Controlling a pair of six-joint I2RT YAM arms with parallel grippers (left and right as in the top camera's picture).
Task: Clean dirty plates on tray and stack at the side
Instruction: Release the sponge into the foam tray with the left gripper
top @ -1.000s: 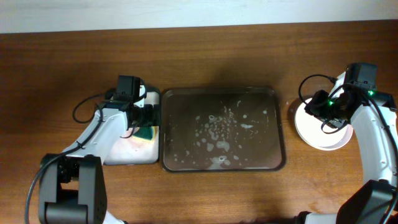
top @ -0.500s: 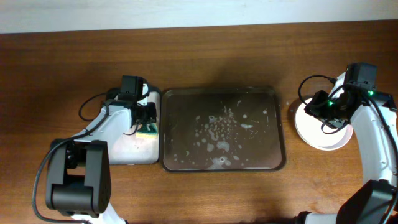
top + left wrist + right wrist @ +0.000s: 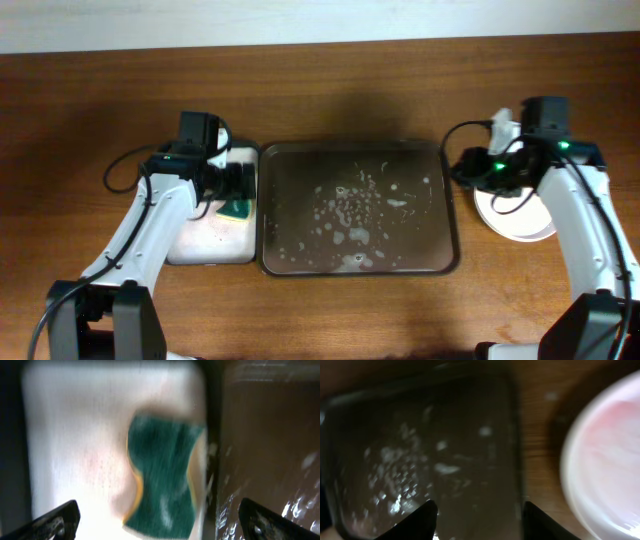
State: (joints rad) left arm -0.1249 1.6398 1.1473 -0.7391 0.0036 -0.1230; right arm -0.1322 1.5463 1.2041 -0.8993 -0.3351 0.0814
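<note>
Plates [image 3: 522, 220]: sat right of tray [image 3: 262, 215], beside half-open right gripper [image 3: 479, 519].
Left gripper [image 3: 160, 521]: hung wide open above sponge [image 3: 162, 475], left of tray.

Big tray [image 3: 352, 145] sits mid-table [image 3: 320, 90]. Smaller tray [image 3: 200, 245] is right up against its left side, with the sponge [image 3: 236, 209] in it by the big tray's edge. Plates [image 3: 515, 222] sit just off its right side.
</note>
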